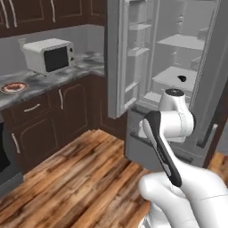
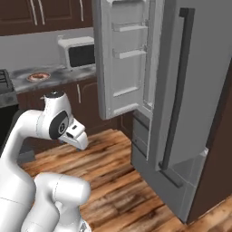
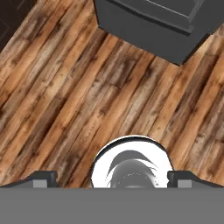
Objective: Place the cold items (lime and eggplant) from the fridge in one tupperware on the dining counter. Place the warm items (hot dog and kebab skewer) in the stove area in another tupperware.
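Your pincer [image 3: 112, 181] is gaping wide and empty, facing the floor; the fridge [image 3: 153, 22] is lying at twelve o'clock, possibly holding the eggplant [image 1: 181, 79].

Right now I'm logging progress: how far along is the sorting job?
Early. Done: the fridge door stands open. In hand: nothing; the claw is open, pointing at the wood floor. Left: a dark item waits on a fridge shelf; nothing packed yet.

Soft, even rendered light with faint shadows, a bright white fridge interior [image 1: 178, 44], dark cabinets [image 1: 49, 116], and slightly blurry, low-resolution pictures throughout.
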